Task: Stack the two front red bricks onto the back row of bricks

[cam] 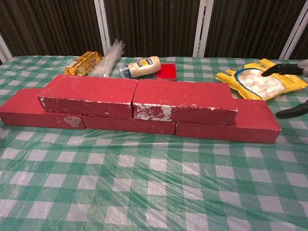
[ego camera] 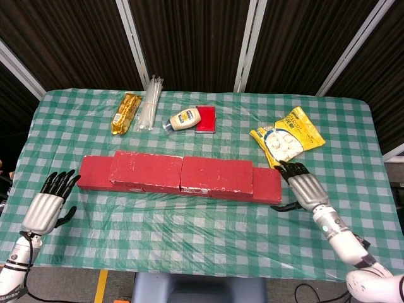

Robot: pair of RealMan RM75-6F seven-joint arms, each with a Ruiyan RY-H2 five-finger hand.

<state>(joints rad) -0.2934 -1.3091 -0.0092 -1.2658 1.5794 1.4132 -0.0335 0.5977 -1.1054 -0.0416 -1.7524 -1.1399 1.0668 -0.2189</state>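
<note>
Two red bricks lie end to end on top of the lower row: the left top brick and the right top brick. The lower row of red bricks sticks out at both ends. My right hand hovers open just right of the row's right end, touching nothing. My left hand hovers open near the table's front left edge, away from the bricks; the chest view does not show it.
At the back lie a yellow snack bar, a bundle of clear straws, a mayonnaise bottle and a flat red pad. A yellow bag of white candies sits behind my right hand.
</note>
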